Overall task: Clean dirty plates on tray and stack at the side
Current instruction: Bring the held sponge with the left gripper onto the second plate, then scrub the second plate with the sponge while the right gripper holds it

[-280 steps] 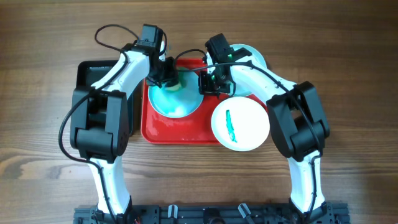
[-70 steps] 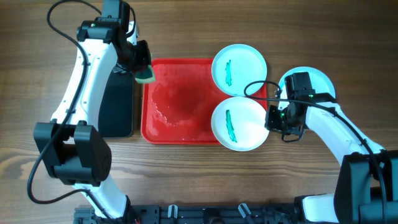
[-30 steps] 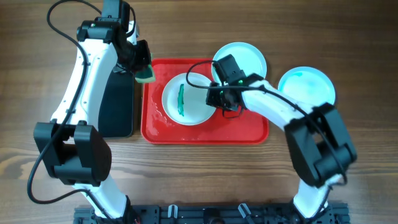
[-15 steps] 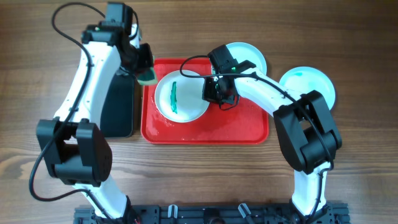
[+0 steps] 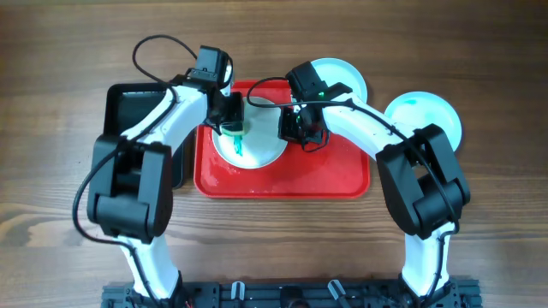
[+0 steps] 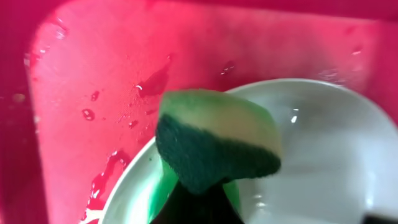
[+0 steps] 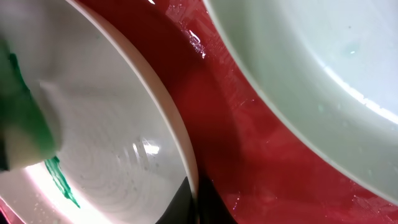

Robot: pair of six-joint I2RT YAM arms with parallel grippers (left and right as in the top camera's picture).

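A white plate [image 5: 261,141] with a teal-green smear lies on the red tray [image 5: 282,175]. My left gripper [image 5: 229,120] is shut on a green sponge [image 6: 217,140] and presses it on the plate's left part [image 6: 323,162], over the smear [image 6: 165,186]. My right gripper [image 5: 289,128] is shut on the plate's right rim [image 7: 193,177]; the sponge [image 7: 18,124] and the smear [image 7: 62,180] show at the left of the right wrist view. A second plate [image 5: 338,77] lies at the tray's back right corner. A third, pale turquoise plate [image 5: 428,115] lies on the table to the right.
A black tray [image 5: 120,103] sits left of the red tray, partly under my left arm. The red tray's floor [image 6: 93,62] is wet with drops. The second plate [image 7: 311,62] lies close behind my right gripper.
My left gripper has swung right from the black tray's side and brought the sponge down onto the plate's smear. My right gripper keeps its hold on the plate's rim.
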